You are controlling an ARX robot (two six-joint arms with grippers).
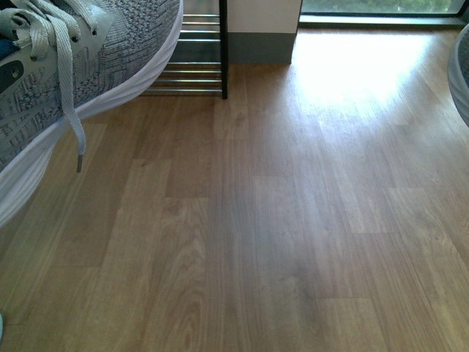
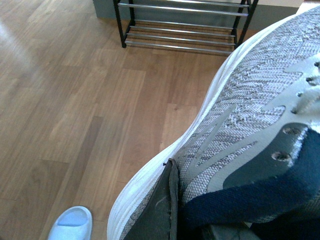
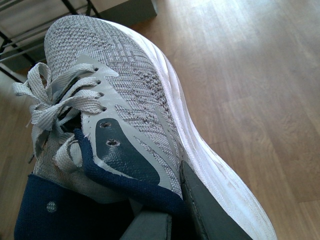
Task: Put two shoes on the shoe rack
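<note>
The left sneaker (image 1: 110, 51) hangs above the wooden floor (image 1: 278, 220) at the near left, sole tilted down toward the floor and one grey lace (image 1: 72, 110) dangling free. The left fingers (image 2: 168, 205) are clenched on it: one dark pad presses the outer side by the navy collar (the other is hidden behind the shoe). The right sneaker (image 3: 135, 100) is held the same way at the far right edge of the front view, where only a sliver of it shows. The right fingers (image 3: 210, 215) are clamped against its side just above the white sole. The shoe rack (image 1: 223, 59) stands on the floor at the far left against the wall, black frame and chrome bars showing, well apart from both sneakers; neither shoe rests on any tier. A pale rounded object (image 2: 72, 225) lies on the floor near the left arm
</note>
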